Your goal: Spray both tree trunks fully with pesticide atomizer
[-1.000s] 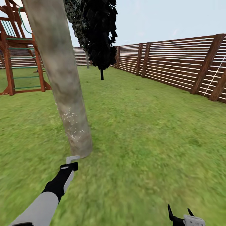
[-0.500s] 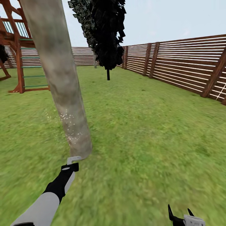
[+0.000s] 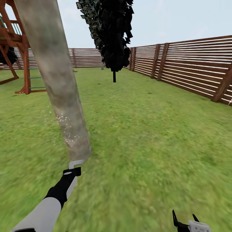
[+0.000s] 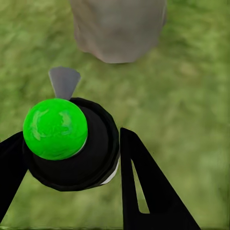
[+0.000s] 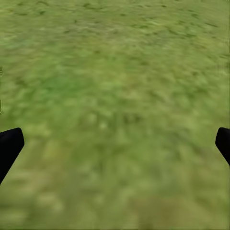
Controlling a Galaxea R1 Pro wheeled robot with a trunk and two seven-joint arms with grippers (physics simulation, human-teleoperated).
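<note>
Low on grey-tan tree trunk (image 3: 61, 93), pale pesticide (image 3: 68, 129) specks

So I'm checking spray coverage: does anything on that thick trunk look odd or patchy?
Yes. The pesticide specks sit only in a low band on the tree trunk; the bark above looks bare. A few specks drift over the grass beside it. The left pincer holds the atomizer near the trunk's base.

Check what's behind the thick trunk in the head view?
Behind the tree trunk: lawn, a wooden play frame partly covered by the trunk, and the slat fence. Whatever sits directly behind the trunk is hidden.
</note>
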